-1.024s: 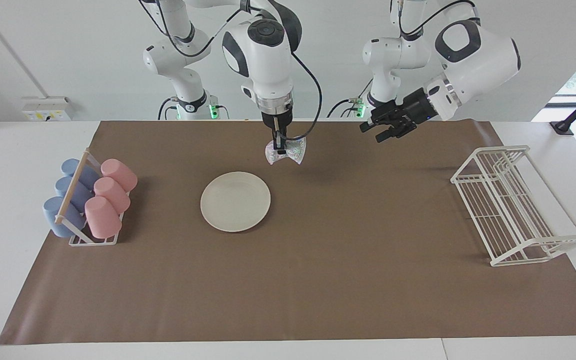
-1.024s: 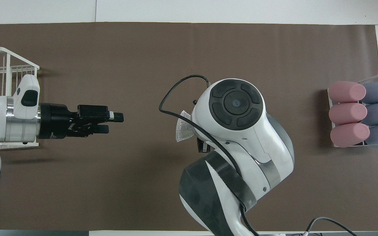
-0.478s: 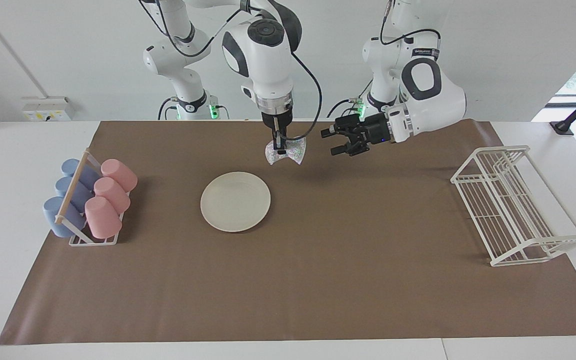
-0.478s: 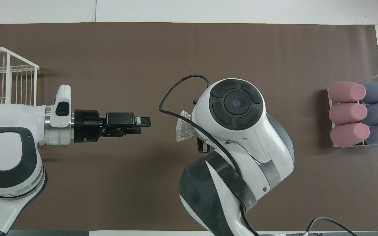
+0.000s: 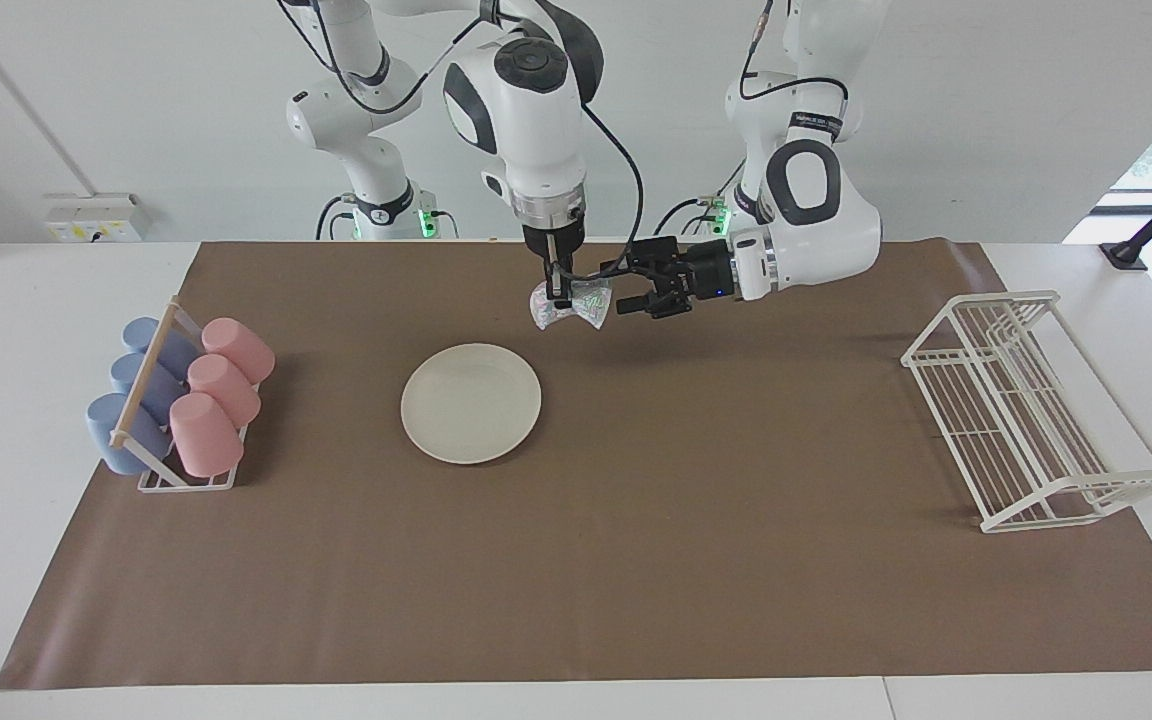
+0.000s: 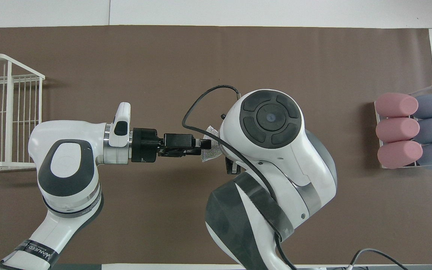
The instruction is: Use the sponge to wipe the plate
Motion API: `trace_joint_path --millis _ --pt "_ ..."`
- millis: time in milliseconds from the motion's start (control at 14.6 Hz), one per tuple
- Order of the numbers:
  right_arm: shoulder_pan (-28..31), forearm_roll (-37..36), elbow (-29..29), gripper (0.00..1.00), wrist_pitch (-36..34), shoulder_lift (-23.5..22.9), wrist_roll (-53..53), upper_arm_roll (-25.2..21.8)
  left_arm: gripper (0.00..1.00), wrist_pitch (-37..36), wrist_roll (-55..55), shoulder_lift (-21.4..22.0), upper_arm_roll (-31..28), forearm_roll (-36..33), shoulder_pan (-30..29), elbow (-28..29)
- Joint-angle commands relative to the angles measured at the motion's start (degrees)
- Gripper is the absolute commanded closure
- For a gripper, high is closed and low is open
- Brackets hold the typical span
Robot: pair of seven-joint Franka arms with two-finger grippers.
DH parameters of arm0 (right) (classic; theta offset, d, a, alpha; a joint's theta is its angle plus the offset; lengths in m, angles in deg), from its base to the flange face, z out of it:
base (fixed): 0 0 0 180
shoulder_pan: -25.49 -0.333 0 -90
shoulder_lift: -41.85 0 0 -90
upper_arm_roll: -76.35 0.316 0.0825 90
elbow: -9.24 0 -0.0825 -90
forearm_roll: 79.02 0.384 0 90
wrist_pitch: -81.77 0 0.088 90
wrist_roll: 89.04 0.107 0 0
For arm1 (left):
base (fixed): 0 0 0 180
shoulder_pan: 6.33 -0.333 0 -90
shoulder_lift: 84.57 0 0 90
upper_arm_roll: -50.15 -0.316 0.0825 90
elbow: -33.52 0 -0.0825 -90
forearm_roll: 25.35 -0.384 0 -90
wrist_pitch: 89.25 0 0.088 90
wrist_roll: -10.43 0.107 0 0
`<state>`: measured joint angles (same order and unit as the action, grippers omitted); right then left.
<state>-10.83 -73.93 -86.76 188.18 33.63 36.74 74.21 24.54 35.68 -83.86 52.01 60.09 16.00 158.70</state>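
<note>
While clamped in the right gripper above the mat, sponge flanked by left gripper, jaws apart.

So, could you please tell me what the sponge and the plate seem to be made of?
Sponge: seemingly a soft metallic-looking mesh pad; it is silvery, speckled and droops from the right gripper. Plate: cream-white with an even matte surface and shallow rim; ceramic or plastic, the look leaves that open.
</note>
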Motion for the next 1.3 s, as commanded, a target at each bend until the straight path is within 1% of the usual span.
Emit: trace_joint_path --millis 0,137,205,273,341,410,478,546,615,1093,1161,1229 --pt "0.63 -0.17 0.64 1.00 0.12 -0.22 0.43 0.38 0.26 0.73 0.68 -0.53 -0.73 1.14 1.40 -0.64" --pt "0.63 -0.17 0.64 1.00 0.12 -0.22 0.43 0.30 0.37 0.56 0.59 -0.53 -0.73 1.05 1.40 -0.64" --pt "0.63 -0.17 0.64 1.00 0.12 -0.22 0.43 0.30 0.44 0.12 0.50 -0.53 -0.73 0.88 1.40 -0.99" --pt "0.63 -0.17 0.64 1.00 0.12 -0.22 0.43 0.30 0.49 -0.58 0.42 -0.61 -0.81 0.79 1.32 -1.25" --pt "0.63 -0.17 0.64 1.00 0.12 -0.22 0.43 0.38 0.57 -0.84 0.33 -0.70 -0.81 0.70 1.32 -1.60" --pt "0.63 -0.17 0.64 1.00 0.12 -0.22 0.43 0.39 0.68 -1.11 0.24 -0.70 -0.81 0.52 1.32 -1.61" --pt "0.63 -0.17 0.64 1.00 0.12 -0.22 0.43 0.30 0.76 -1.46 0.07 -0.70 -0.81 0.18 1.40 -1.61" --pt "0.63 -0.17 0.64 1.00 0.12 -0.22 0.43 0.38 0.87 -2.16 -0.02 -0.62 -0.81 -0.18 1.32 -1.69" --pt "0.63 -0.17 0.64 1.00 0.12 -0.22 0.43 0.30 1.00 -2.77 -0.11 -0.61 -0.90 -0.44 1.32 -1.69" --pt "0.72 -0.17 0.64 1.00 0.03 -0.22 0.17 0.30 1.00 -2.87 -0.73 -0.61 -0.99 -0.53 0.96 -1.61" --pt "0.72 -0.25 0.64 0.90 0.03 -0.22 -0.01 0.30 1.00 -2.87 -0.81 -0.61 -0.99 -0.53 0.88 -1.69" --pt "0.80 -0.26 0.64 0.40 0.12 -0.22 -0.19 0.30 1.00 -2.96 -0.81 -0.61 -0.99 -0.62 0.79 -1.61"
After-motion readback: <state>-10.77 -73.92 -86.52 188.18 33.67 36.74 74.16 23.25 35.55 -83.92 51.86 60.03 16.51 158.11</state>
